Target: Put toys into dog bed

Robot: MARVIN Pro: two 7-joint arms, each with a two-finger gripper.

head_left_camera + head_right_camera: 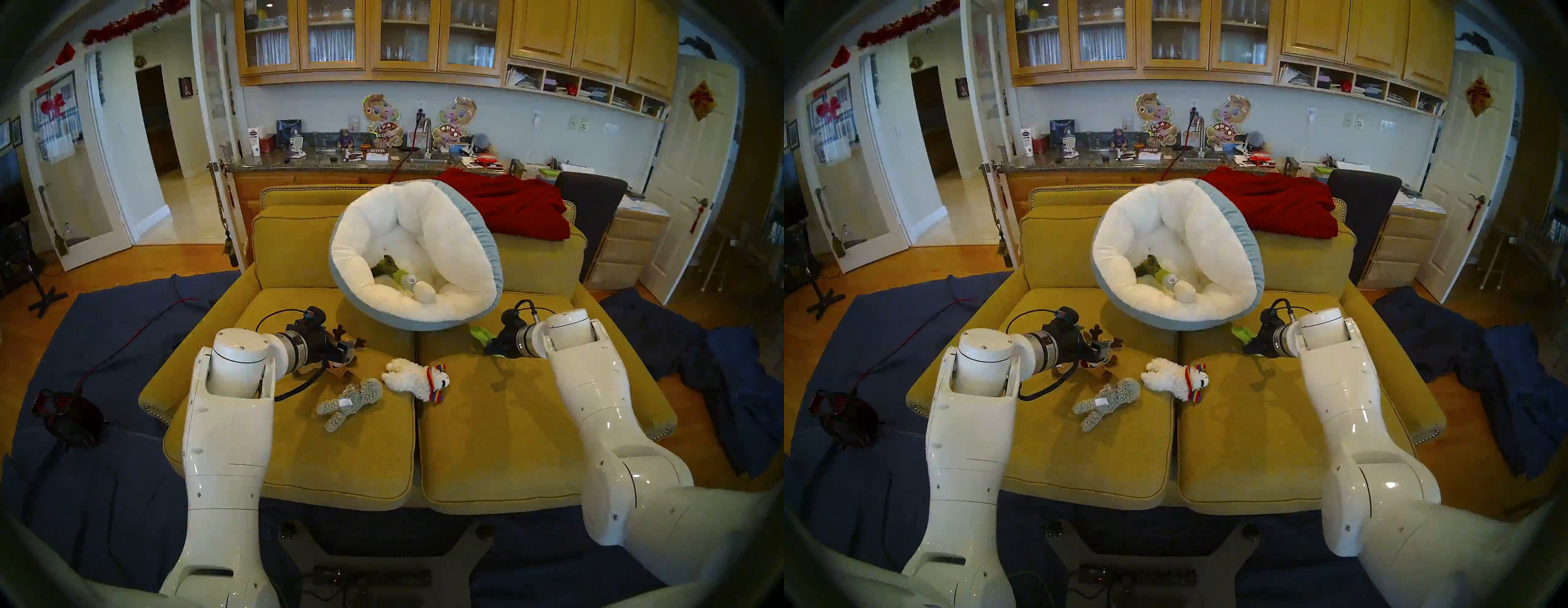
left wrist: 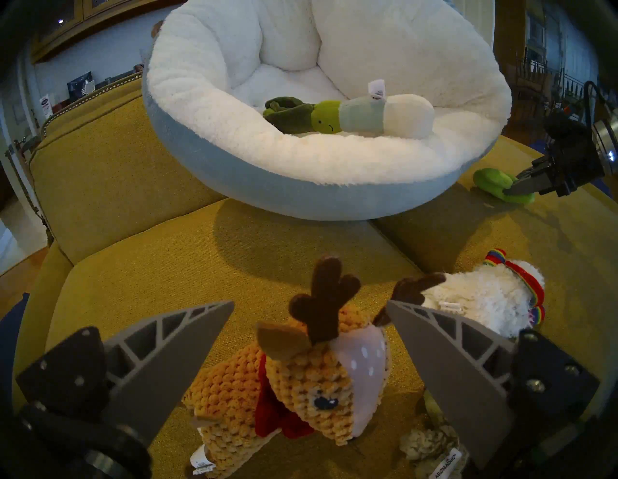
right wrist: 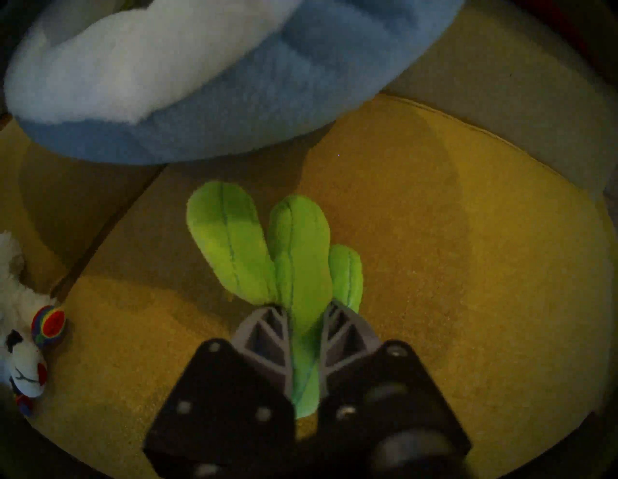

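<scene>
**Trainee:** Right gripper (image 3: 304,321), what state do you read?

**Instructor:** You see its two grey fingers (image 3: 264,331) pressed narrow onto the stem of the lime-green cactus (image 3: 294,254), whose three lobes fan out ahead of the fingertips over the sofa cushion (image 3: 451,267). You have it low on the stem, which I judge the best hold: the plush is soft and light, so it squeezes down and should not slip, but the lobes will flop.

**Trainee:** And where does it go?

**Instructor:** You find the dog bed (image 3: 254,127) just beyond the lobes, tilted, its blue wall toward the tool. The leek (image 2: 347,115) already lies inside.

**Trainee:** Left gripper (image 2: 309,306)?

**Instructor:** You see its jaws standing wide, holding nothing, with the reindeer (image 2: 301,384) lying between and just below the fingertips, antlers pointing away. It looks knitted, limp and light; take the head or body, not the thin antlers. The llama (image 2: 485,301) lies to that tool's right; the grey fuzzy toy (image 1: 348,401) lies nearer you.
</scene>
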